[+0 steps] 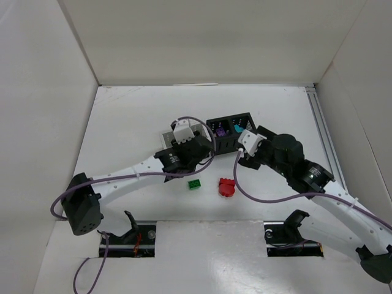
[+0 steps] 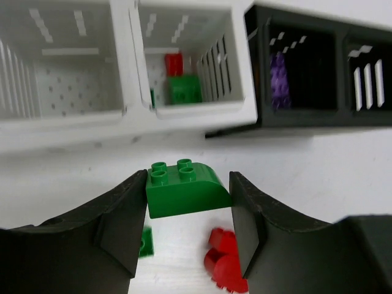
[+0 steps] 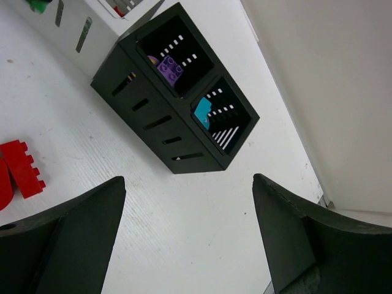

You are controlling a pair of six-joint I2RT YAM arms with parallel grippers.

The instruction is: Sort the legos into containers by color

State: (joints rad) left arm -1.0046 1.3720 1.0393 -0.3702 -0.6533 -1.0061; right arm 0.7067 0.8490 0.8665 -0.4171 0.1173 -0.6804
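My left gripper [image 2: 188, 184] is shut on a green curved lego [image 2: 184, 193] and holds it above the table, just short of the white container [image 2: 131, 67]. That container's right cell holds a red lego [image 2: 174, 63] and a green lego [image 2: 184, 89]. The black container [image 3: 153, 119] holds a purple lego [image 3: 169, 68] in one cell and a teal lego [image 3: 202, 113] in the other. My right gripper [image 3: 188, 179] is open and empty in front of the black container. A small green lego [image 1: 195, 184] and a red lego [image 1: 226, 187] lie on the table.
The white container [image 1: 168, 136] and the black container [image 1: 231, 130] stand side by side mid-table, with my left gripper [image 1: 185, 146] and right gripper [image 1: 246, 150] close in front of them. White walls enclose the table; a rail [image 1: 323, 138] runs along its right edge.
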